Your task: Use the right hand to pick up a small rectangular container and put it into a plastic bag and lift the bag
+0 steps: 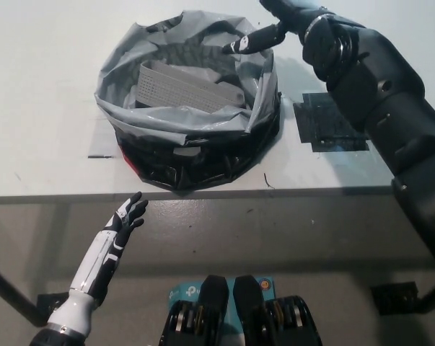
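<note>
Reaching in from two o'clock, the black right hand hangs over the far rim of the bag, its fingers stretched long and apart, holding nothing; one fingertip points down at the rim's inner edge at about one o'clock of the opening, though whether it touches the plastic cannot be told. The bag sits on the white tabletop, near its front edge, its grey lining rolled outward over black sides so the mouth stands wide and round. Inside lies the container, a pale, flat rectangular box with a dotted face, tilted against the inner wall toward ten o'clock and clear of the hand. A dark patch lies flat on the tabletop at three o'clock of the bag, just beside it and partly under the black arm. A thin dark mark shows on the tabletop at eight o'clock. The white left hand rests low at seven o'clock, below the tabletop's front edge, fingers spread and empty.
</note>
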